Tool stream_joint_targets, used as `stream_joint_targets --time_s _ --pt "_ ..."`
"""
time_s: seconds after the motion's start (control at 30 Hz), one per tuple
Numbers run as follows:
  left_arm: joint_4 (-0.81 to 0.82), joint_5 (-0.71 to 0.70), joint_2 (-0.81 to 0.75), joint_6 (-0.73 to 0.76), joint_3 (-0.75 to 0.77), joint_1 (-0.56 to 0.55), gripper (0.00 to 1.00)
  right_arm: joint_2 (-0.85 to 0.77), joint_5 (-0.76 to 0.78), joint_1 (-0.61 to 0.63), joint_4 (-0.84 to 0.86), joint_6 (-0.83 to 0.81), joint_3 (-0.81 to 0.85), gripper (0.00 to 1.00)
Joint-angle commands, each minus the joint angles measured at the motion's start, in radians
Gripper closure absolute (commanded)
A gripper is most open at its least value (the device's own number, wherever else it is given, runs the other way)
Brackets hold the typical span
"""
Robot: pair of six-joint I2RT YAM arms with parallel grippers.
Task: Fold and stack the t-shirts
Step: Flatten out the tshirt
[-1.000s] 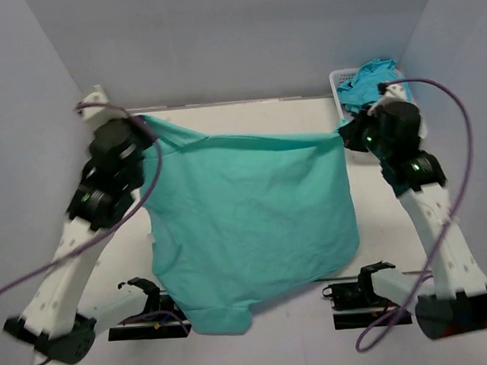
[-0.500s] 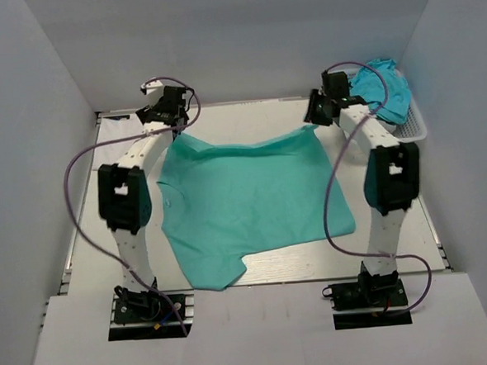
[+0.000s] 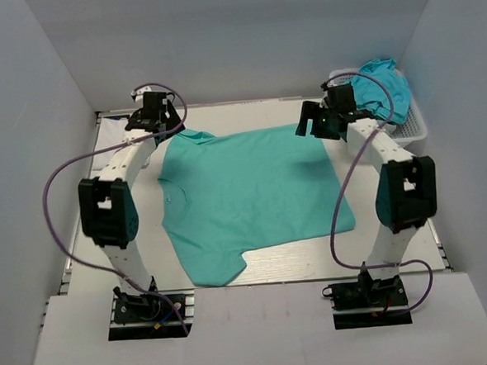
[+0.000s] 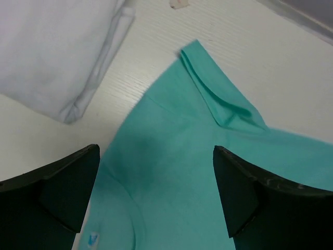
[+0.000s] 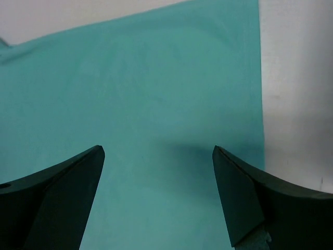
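Mint-green cloth lies under both claws. The left claw (image 4: 156, 151) and the right claw (image 5: 157, 150) stand wide with nothing between their fingers, each still moving, well above a far corner of the green shirt (image 3: 252, 190). A second ago they held that shirt pinched and hanging in the air; since then they have carried it toward the far side, lowered it and let go.

The shirt is now spread flat in the middle of the bench (image 3: 314, 257), with its collar to the left, one sleeve far left, one near left, and its hem to the right. I judge the laying-out done and the folding not yet begun.

Just beside the green shirt at the far left, not touching it, lies a folded white shirt (image 4: 47, 47). At the far right stands a white basket (image 3: 418, 124), and in it a crumpled blue shirt (image 3: 378, 87) heaps above the rim.
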Motion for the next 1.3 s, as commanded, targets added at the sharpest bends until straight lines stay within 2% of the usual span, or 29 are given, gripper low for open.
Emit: stream_joint_targets --time_s 0.0,0.07,0.13,0.2,0.33,0.43,0.53,0.73,0.93,1.07,1.27 --pt "0.075 0.121 -0.256 0.018 -0.128 -0.032 0.0 -0.207 -0.008 0.013 0.079 -0.021 -0.159 0.1" --pt "0.075 0.256 -0.324 -0.008 -0.254 -0.033 0.0 -0.258 -0.003 0.019 0.096 0.005 -0.267 0.1" --pt "0.107 0.333 -0.414 -0.022 -0.386 -0.033 0.0 -0.347 -0.003 0.019 0.122 0.033 -0.397 0.1" --pt "0.147 0.425 -0.46 -0.043 -0.508 -0.042 0.0 -0.395 -0.001 0.02 0.128 0.043 -0.446 0.1" --pt "0.214 0.581 -0.511 -0.114 -0.656 -0.051 0.0 -0.45 -0.052 0.026 0.128 0.077 -0.593 0.1" --pt "0.256 0.571 -0.523 -0.134 -0.747 -0.062 0.0 -0.452 -0.074 0.04 0.137 0.086 -0.652 0.1" --pt "0.217 0.47 -0.514 -0.144 -0.747 -0.062 0.0 -0.427 -0.04 0.048 0.134 0.103 -0.675 0.1" --pt "0.18 0.398 -0.389 -0.135 -0.65 -0.062 0.0 -0.367 0.014 0.056 0.14 0.109 -0.666 0.1" --pt "0.108 0.366 -0.145 -0.135 -0.514 -0.043 0.0 -0.234 0.048 0.056 0.128 0.12 -0.62 0.1" --pt "0.039 0.327 0.013 -0.135 -0.347 -0.043 0.0 -0.164 0.049 0.056 0.113 0.123 -0.569 0.1" --pt "-0.041 0.289 0.187 -0.105 -0.09 -0.025 0.0 -0.05 0.043 0.053 0.068 0.126 -0.402 0.1"
